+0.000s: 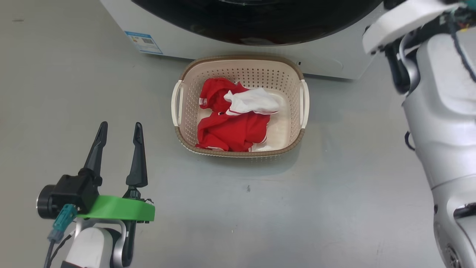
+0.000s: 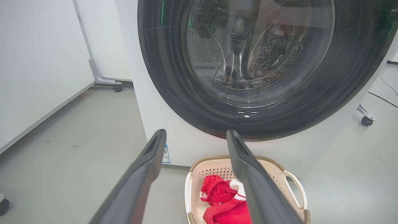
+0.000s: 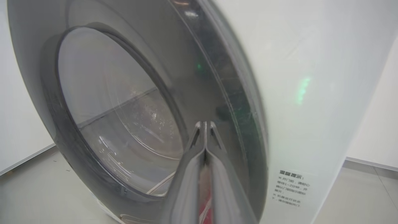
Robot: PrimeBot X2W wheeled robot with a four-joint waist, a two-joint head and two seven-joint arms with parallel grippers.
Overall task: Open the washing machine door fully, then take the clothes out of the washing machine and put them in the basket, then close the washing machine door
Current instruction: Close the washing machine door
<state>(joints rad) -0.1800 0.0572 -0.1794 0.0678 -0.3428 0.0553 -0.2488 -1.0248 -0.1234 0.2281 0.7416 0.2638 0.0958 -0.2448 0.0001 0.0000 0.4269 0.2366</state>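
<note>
The cream basket (image 1: 238, 59) stands on the floor just before the washing machine (image 1: 186, 44). In it lie the clothes: red garments (image 1: 230, 130) with a white cloth (image 1: 253, 102) on top. The washing machine door (image 1: 256, 22) shows its black rim, and in the left wrist view the door (image 2: 174, 93) looks flat against the machine (image 2: 186, 146). My left gripper (image 1: 121, 125) hovers open and empty, left of the basket and nearer to me; along it I see the basket (image 2: 211, 172) and red garments (image 2: 224, 205). My right gripper (image 3: 205, 123) is shut, tips close to the door's black rim (image 3: 217, 77); contact unclear.
My pale right forearm (image 1: 442, 111) rises along the right side, beside the machine's corner. A blue label (image 1: 144, 41) marks the machine's lower left. A white panel on casters (image 2: 117, 88) stands to the machine's left, another caster (image 2: 365, 119) to its right. Grey floor surrounds the basket.
</note>
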